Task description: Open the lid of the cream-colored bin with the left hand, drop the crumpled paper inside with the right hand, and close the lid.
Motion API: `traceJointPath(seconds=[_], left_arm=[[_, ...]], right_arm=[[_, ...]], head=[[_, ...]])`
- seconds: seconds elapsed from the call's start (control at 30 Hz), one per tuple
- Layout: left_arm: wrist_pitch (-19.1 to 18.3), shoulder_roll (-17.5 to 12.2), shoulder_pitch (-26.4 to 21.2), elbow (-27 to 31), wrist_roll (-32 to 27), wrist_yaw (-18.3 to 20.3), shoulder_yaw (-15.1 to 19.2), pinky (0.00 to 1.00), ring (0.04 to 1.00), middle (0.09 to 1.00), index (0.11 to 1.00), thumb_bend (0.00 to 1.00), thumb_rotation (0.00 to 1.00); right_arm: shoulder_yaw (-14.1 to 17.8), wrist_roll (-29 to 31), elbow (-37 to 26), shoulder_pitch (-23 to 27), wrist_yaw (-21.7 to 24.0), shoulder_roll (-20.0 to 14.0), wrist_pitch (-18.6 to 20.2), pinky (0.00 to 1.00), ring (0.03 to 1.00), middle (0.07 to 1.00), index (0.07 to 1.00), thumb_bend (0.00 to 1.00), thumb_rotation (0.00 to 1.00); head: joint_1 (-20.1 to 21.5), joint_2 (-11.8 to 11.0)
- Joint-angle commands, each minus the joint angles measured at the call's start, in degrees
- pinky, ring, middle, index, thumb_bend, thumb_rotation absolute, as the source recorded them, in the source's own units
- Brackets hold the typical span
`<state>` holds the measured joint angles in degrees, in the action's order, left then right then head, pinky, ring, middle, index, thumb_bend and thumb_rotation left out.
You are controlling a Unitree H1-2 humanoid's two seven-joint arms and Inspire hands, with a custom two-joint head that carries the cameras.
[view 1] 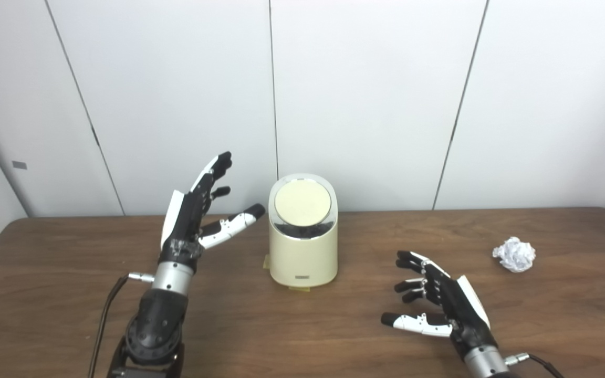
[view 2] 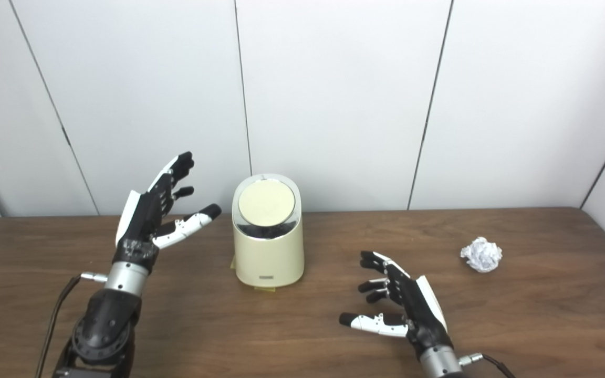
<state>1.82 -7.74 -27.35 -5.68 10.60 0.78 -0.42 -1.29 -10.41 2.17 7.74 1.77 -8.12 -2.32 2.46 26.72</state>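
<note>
In front of me is a brown wooden table (view 1: 71,247) with dark grain. Behind it stands a white panelled wall (view 1: 365,94) with thin dark seams. On the far left panel I see a small grey tag (view 1: 19,165).

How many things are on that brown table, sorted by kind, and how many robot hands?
Cream-colored bin, lid shut: 1
Crumpled paper ball, white: 1
Robot hands, both open and empty: 2, the left hand and the right hand
Total: 4
</note>
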Motion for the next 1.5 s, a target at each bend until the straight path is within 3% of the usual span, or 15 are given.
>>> traceJointPath(seconds=[0.0,0.37,0.57,0.8,1.23,1.47], left_arm=[[-0.44,-0.44,-4.67,0.67,2.37,-0.54,-0.94,0.91,0.969,0.942,0.972,0.84,0.39],[-3.42,-0.95,-11.37,-4.53,10.4,-1.91,-5.44,0.99,0.987,0.941,0.974,0.89,0.42],[-3.41,-1.32,-13.82,-8.82,15.27,-3.1,-7.95,0.79,0.946,0.968,0.978,0.95,0.33],[-4.68,-1.84,-15.21,-11.02,20.74,-4.03,-11.12,0.75,0.952,0.984,0.994,0.97,0.32],[-5.86,-1.53,-15.34,-12.43,26.2,-5.9,-13.75,0.87,0.992,0.982,0.998,0.92,0.28],[-8.36,-1.71,-15.27,-12.51,31.21,-6.81,-16.36,0.9,0.982,0.979,0.987,0.88,0.23]], right_arm=[[0.05,-0.17,-1.53,2.18,-0.78,-0.23,-2.86,0.54,0.625,0.808,0.826,0.81,0.21],[-0.17,-0.53,-1.98,2.27,-1.12,0.12,-2.57,0.53,0.617,0.807,0.825,0.79,0.19],[-0.42,-0.45,-1.87,2.37,-1.37,0.31,-2.84,0.52,0.611,0.806,0.825,0.79,0.2],[-0.76,-0.88,-2.14,2.39,-1.74,0.4,-2.79,0.53,0.613,0.806,0.829,0.78,0.21],[-1.19,-1.11,-2.73,2.37,-1.67,0.58,-2.58,0.52,0.617,0.807,0.832,0.78,0.23],[-1.32,-0.93,-3.32,2.29,-1.54,0.89,-2.21,0.5,0.615,0.812,0.832,0.78,0.22]], head=[[0.08,0.04],[0.62,0.24],[1.0,0.37],[1.29,0.56],[1.6,0.93],[1.64,1.25]])
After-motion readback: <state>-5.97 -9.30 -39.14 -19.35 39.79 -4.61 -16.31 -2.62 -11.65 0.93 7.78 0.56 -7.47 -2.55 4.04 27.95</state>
